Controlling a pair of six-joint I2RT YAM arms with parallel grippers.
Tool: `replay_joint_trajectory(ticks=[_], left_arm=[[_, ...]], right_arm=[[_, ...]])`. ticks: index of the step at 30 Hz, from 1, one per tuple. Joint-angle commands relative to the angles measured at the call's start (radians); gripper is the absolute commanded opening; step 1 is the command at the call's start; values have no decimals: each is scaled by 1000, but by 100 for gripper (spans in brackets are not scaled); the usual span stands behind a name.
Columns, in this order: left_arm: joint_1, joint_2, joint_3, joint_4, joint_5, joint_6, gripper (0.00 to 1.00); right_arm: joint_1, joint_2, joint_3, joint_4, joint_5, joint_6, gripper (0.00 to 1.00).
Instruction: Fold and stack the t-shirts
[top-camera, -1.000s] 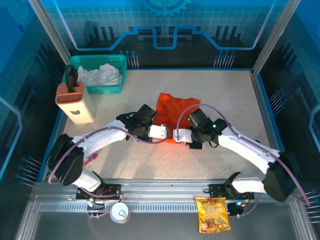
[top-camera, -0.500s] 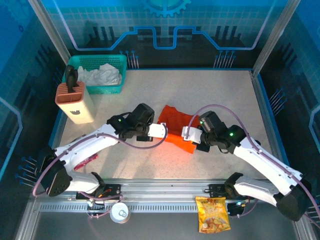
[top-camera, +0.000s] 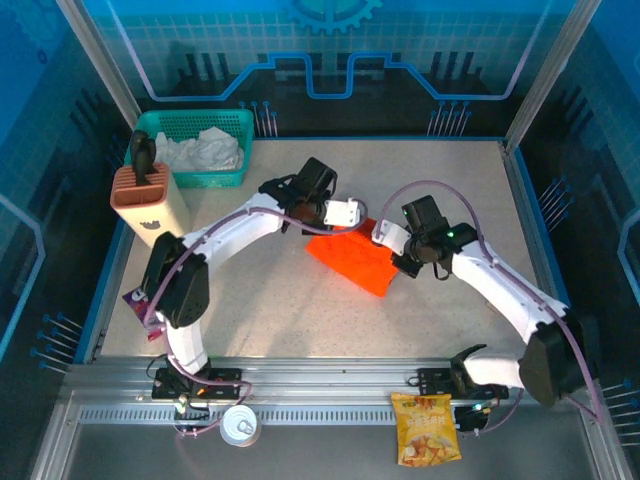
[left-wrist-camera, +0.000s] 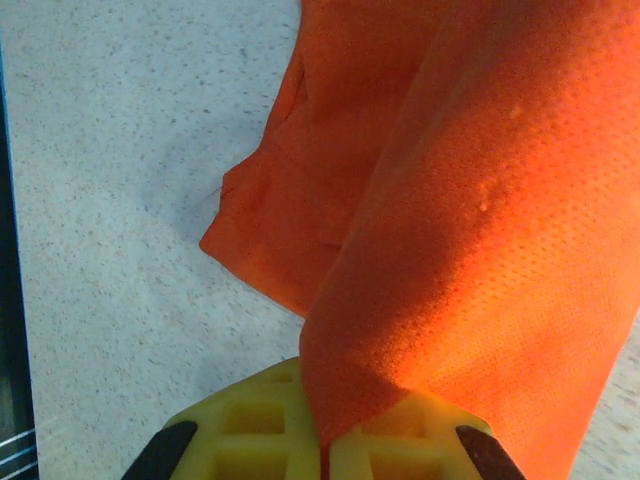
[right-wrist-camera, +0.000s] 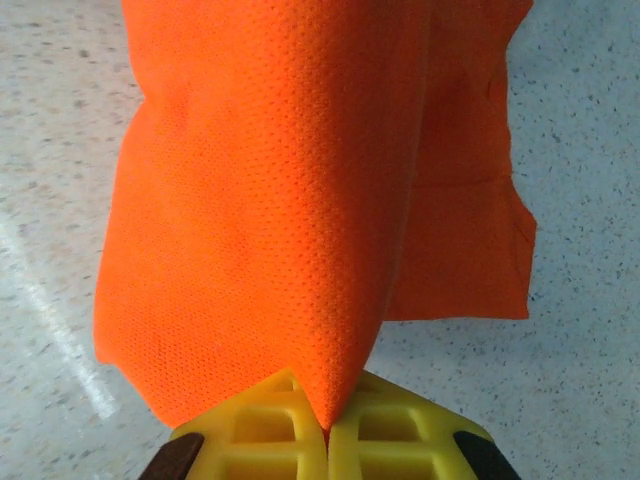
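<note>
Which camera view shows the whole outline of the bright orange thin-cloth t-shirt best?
The top external view: the bright orange thin-cloth t-shirt appears almost entire there, with most of its edges. Each wrist view gives a close part of its cloth, pinched in the left tool and the right tool.

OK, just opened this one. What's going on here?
Two robot arms are partway through folding an orange t-shirt in the middle of the table. The left hand and the right hand are each shut on a pinch of its cloth, near each other at the shirt's far edge. Cloth drapes down from their pads while the rest lies on the table. The shirt looks partly folded, and the fold is not yet laid flat.
</note>
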Motion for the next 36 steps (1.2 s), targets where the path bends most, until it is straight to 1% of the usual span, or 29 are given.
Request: replay_joint_trajectory(ticks=[1, 5, 8, 10, 12, 14, 19, 22, 25, 30, 33, 36], left_arm=[[26, 77, 99, -40, 52, 33, 0], [37, 180, 193, -15, 70, 36, 0], [36, 231, 252, -16, 85, 30, 0], [36, 236, 264, -23, 87, 19, 0], [35, 210, 231, -25, 83, 4, 0], [32, 152, 160, -7, 73, -12, 0], [13, -80, -113, 93, 46, -59, 0], [-17, -196, -209, 79, 26, -99, 0], [-68, -304, -296, 59, -21, -134, 0], [-169, -504, -445, 54, -76, -227, 0], [-239, -602, -505, 34, -98, -278, 0], [-291, -665, -528, 8, -111, -316, 0]], right_arm=[[-41, 71, 46, 66, 1, 1, 0], [-73, 169, 78, 107, 52, 12, 0], [-85, 210, 89, 135, 75, 20, 0], [-87, 218, 91, 146, 72, 23, 0], [-85, 204, 91, 148, 53, 26, 0], [-80, 175, 86, 150, 33, 21, 0], [-44, 54, 58, 124, -60, 4, 0], [-13, -12, 46, 85, -82, 8, 0], [55, -77, 31, 27, -71, 8, 0], [210, -199, -21, -77, -54, 41, 0], [291, -269, -47, -137, -28, 83, 0], [340, -330, -65, -176, 6, 122, 0]])
